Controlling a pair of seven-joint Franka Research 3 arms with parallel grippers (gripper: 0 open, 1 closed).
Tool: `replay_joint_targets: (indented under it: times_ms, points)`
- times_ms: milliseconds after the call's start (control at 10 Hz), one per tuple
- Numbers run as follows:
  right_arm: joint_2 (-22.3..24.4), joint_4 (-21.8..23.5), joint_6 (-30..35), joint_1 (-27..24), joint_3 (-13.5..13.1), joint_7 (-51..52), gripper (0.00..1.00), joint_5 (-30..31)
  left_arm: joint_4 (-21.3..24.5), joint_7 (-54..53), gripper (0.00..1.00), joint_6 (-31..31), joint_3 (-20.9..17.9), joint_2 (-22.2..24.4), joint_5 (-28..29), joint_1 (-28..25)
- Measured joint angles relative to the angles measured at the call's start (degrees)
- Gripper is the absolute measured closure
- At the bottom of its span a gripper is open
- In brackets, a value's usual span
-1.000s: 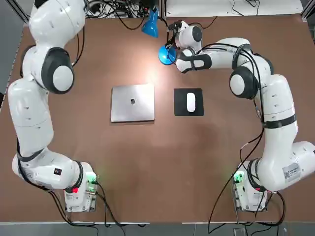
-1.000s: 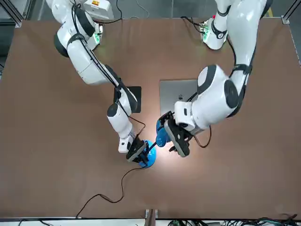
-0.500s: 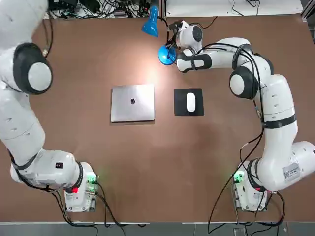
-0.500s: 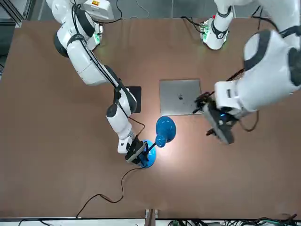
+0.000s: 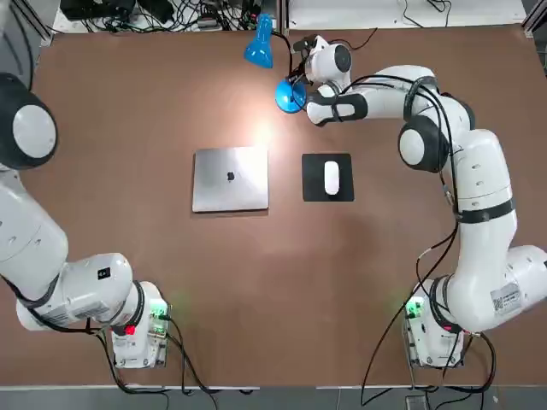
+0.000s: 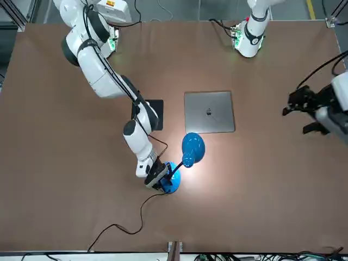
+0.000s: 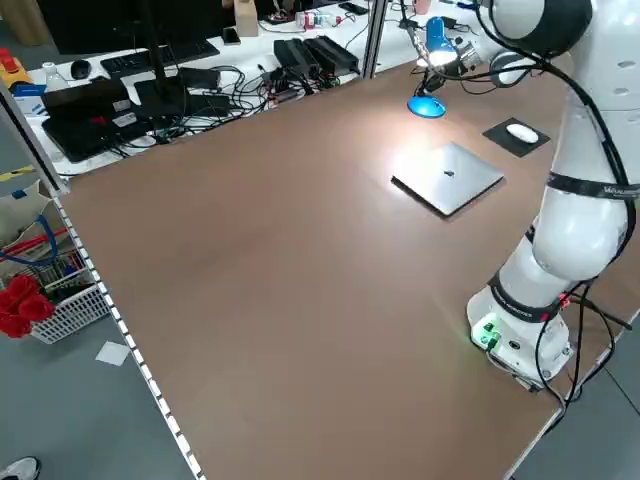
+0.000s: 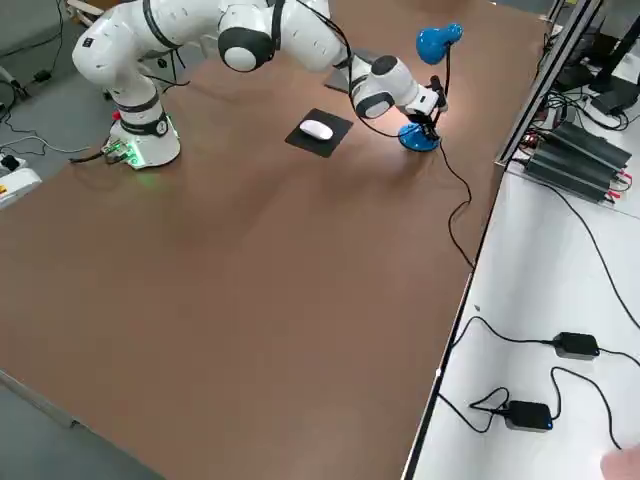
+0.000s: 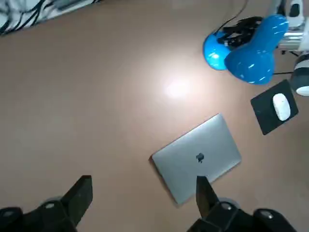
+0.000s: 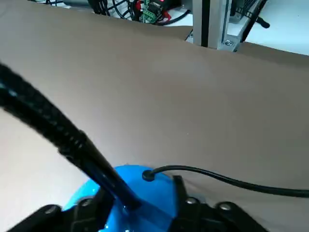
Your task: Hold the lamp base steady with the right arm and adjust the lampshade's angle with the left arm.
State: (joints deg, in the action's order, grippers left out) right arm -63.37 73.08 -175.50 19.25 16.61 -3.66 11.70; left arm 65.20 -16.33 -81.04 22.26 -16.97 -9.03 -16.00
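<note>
The fingers of the left gripper point(image 9: 140, 205) stood wide apart and empty, high over the worktop point(image 5: 128, 128) and well away from the lamp. The right gripper point(image 6: 159, 178) sat low at the lamp base point(image 6: 169, 185), its fingers either side of the stem's foot; whether they were clamping or merely resting there could not be told. The lamp base stood in from the worktop's edge, and the lampshade point(image 6: 193, 148) capped the gooseneck just beside it, lit and throwing a bright patch on the wood.

By the look of it, the adjusting was done: the shade was free and angled down toward the laptop point(image 5: 230, 178). What remained, most likely, was freeing the base and parking both arms.

Counted: one lamp, one base, one shade, one closed laptop, one white mouse point(image 5: 331, 177) on one black mouse pad point(image 5: 327, 160), two arms
</note>
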Motion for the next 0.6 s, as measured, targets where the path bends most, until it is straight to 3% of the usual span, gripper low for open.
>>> replay_joint_targets:
  times_ms: [200,400,600]
  points:
    - [0.0,-0.2,0.0,0.0,0.0,-0.1,0.30,0.0,0.2,4.4,0.11,2.1,-0.1,2.7,0.7,-4.3]
    - [0.1,-0.5,-0.1,0.0,0.0,-0.2,0.28,0.0,1.2,11.3,0.04,2.0,0.0,3.4,4.2,-4.9]
    - [0.9,-0.3,-0.1,0.1,0.2,-0.2,0.04,0.0,2.9,17.7,0.04,1.8,-2.1,3.5,6.5,-0.8]
